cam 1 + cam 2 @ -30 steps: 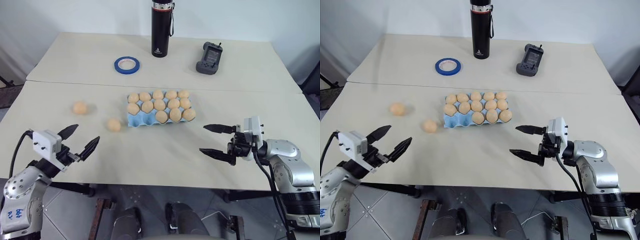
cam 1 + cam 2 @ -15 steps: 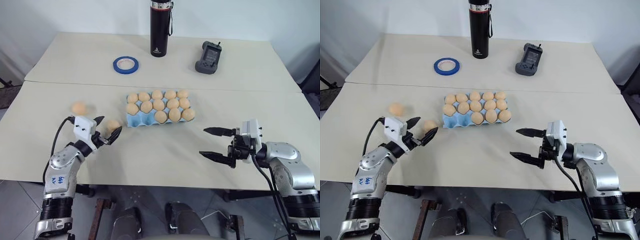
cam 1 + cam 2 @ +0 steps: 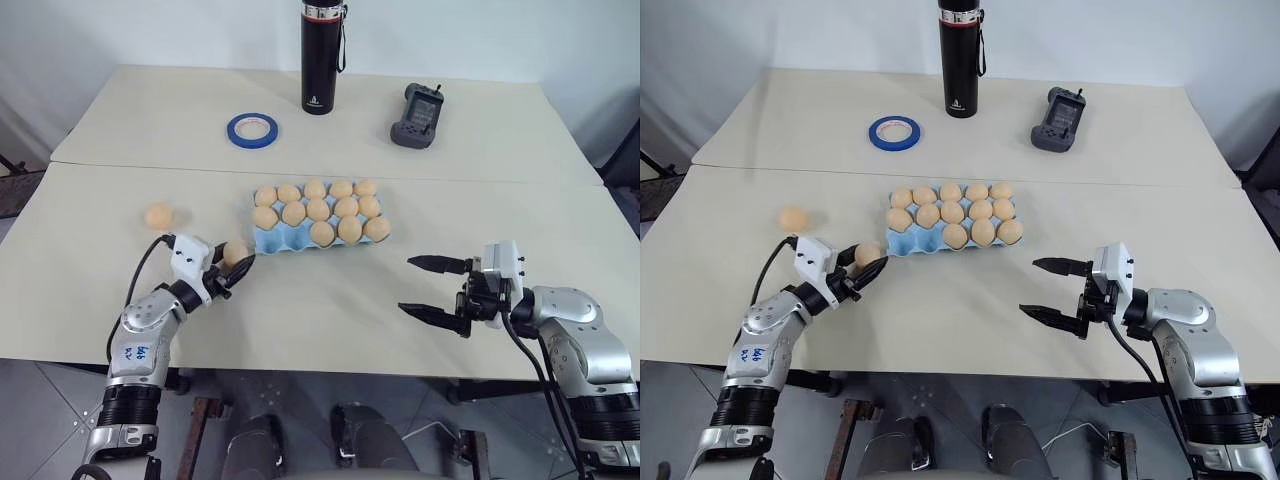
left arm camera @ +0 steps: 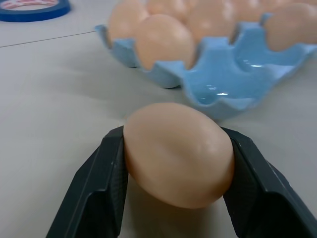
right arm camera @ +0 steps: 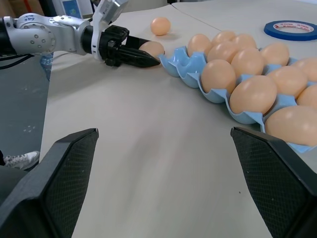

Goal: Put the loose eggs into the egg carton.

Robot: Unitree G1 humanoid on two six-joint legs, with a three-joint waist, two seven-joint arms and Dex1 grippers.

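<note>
Now that the left gripper [image 4: 173, 148] has been closed from wide open, a loose egg [image 4: 178, 153] is pinched between its jaws, just short of the egg carton [image 4: 233, 84]; lifting seems next. Another loose egg [image 3: 158, 215] is left behind the jaws, and the right gripper [image 3: 432, 288] is held wide open, empty.

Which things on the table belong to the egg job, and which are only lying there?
For the job:
- egg between the left gripper fingers
- other loose egg
- blue egg carton

Lying about:
- black bottle
- blue tape ring
- dark handheld device
</note>
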